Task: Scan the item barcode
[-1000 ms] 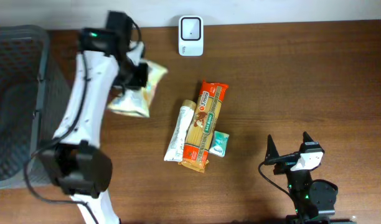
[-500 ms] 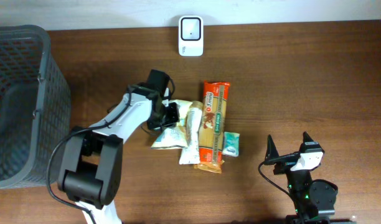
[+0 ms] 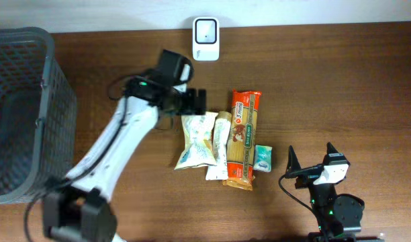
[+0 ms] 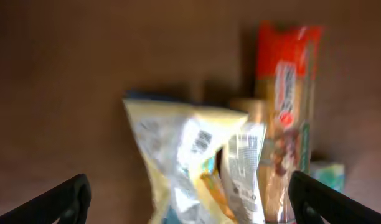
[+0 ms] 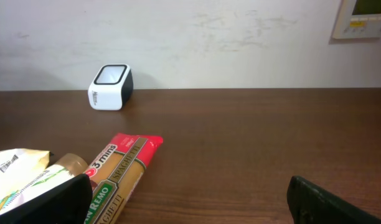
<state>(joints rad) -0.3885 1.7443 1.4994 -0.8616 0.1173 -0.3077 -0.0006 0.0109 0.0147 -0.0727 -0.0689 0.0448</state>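
Overhead view: a grey mesh basket sits at the worktop's left edge, cut off by the frame, and its contents cannot be made out. The left gripper hovers just beyond the top of the snack bag, spread wide and holding nothing. Its wrist view shows both fingers well apart, with the bag lying loose below. The bag lies flat mid-worktop with a barcode patch facing up, well short of the scanner at the far edge. Just beside the bag lie a tube, a spaghetti pack and a small teal packet. The right gripper rests near the front edge toward the right corner, open and empty. I judge that no scan is under way — an item must yet be lifted to the scanner. Whether any was scanned cannot be told, and the left wrist picture is blurred, its barcode illegible.
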